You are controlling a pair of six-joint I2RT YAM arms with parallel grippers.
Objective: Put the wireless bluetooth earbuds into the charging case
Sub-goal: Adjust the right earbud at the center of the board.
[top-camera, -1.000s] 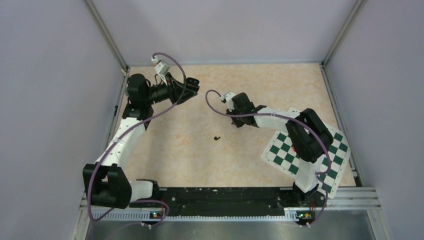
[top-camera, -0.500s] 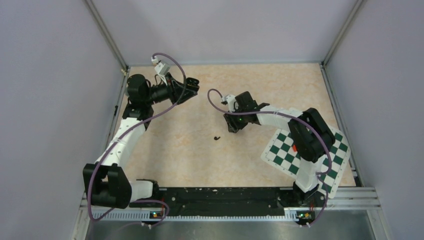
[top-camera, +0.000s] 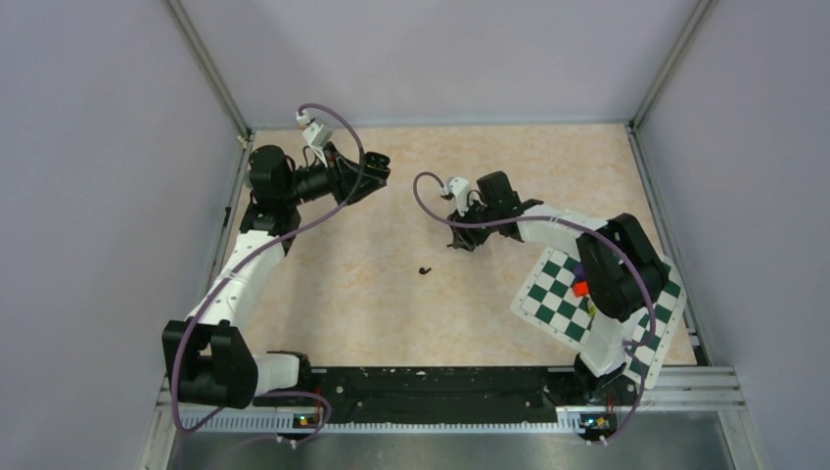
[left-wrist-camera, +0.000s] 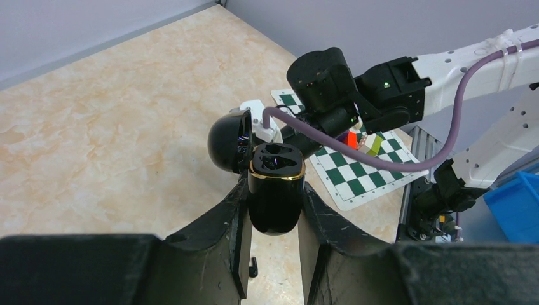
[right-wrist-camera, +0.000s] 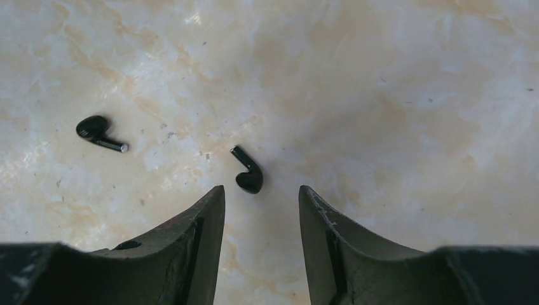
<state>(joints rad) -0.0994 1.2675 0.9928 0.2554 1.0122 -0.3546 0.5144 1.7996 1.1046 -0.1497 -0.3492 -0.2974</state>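
My left gripper [left-wrist-camera: 274, 190] is shut on the charging case [left-wrist-camera: 274, 206], a glossy black pebble with a gold rim. Its lid [left-wrist-camera: 227, 143] is flipped open to the left, and it hangs above the table's far left [top-camera: 376, 160]. My right gripper [right-wrist-camera: 261, 189] stands open just over the table. One black earbud [right-wrist-camera: 248, 178] lies right ahead of its fingertips, toward the left finger and touching neither. A second earbud [right-wrist-camera: 98, 132] lies further left. The top view shows one earbud [top-camera: 424, 269] near the right gripper [top-camera: 463, 241].
A green-and-white checkerboard mat [top-camera: 563, 304] lies at the right under the right arm, with small coloured blocks [top-camera: 579, 287] on it. Purple cables loop off both wrists. Metal frame posts and grey walls bound the beige table.
The right gripper has opened, and its wrist has turned and shifted a little right and back. The left arm with the case has stayed still, as has the earbud on the table.
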